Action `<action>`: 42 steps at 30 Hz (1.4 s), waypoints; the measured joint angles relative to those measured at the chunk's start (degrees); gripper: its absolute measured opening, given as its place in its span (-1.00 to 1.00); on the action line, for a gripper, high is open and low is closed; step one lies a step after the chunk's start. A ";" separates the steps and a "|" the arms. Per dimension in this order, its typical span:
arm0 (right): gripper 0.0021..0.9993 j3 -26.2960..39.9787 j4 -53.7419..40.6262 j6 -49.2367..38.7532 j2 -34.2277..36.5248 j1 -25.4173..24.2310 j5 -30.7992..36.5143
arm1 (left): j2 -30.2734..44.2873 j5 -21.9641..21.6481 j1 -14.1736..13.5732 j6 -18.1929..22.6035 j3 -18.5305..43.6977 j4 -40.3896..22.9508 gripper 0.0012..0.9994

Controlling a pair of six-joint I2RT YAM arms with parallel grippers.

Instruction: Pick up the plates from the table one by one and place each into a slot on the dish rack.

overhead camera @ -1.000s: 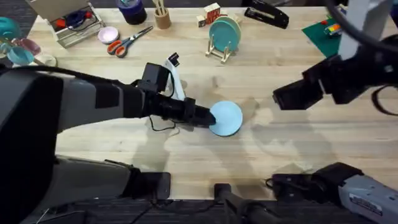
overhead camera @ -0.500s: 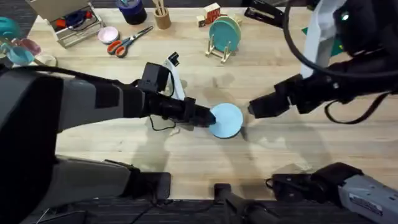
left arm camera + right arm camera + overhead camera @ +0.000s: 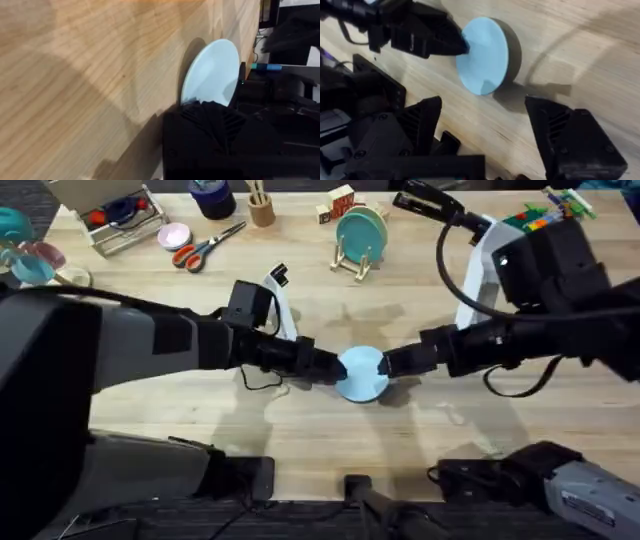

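Left gripper (image 3: 333, 370) clamps pale blue plate (image 3: 364, 372); right gripper (image 3: 388, 364) open beside it.

Orange-handled scissors (image 3: 197, 248) lay at the far left, just beside a small pink dish (image 3: 174, 235). A wooden cup of sticks (image 3: 261, 206) stood farther right along the far edge. A black stapler (image 3: 428, 202) lay at the far right, near colourful toy bricks (image 3: 545, 210).

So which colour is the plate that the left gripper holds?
Pale sky blue: the plate at the left gripper, best in the right wrist view.
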 joint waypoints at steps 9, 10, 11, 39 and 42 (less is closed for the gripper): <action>0.99 -9.31 12.26 6.77 0.00 -0.15 -5.80 | 0.00 0.00 0.00 0.00 0.00 0.00 -0.92; 0.99 -10.34 13.80 7.44 -0.02 -0.13 -6.50 | 0.00 0.00 0.00 0.00 0.00 0.00 -0.92; 0.99 -11.13 15.06 8.23 -0.01 -0.13 -6.95 | 0.00 0.00 0.00 0.00 0.00 0.00 -0.92; 0.99 -16.45 31.19 19.59 6.87 -0.13 -11.40 | 0.00 0.00 0.00 0.00 0.00 0.00 -0.92; 0.99 -16.45 31.88 19.81 7.95 -0.15 -11.94 | 0.00 0.00 0.00 0.00 0.00 0.00 -0.92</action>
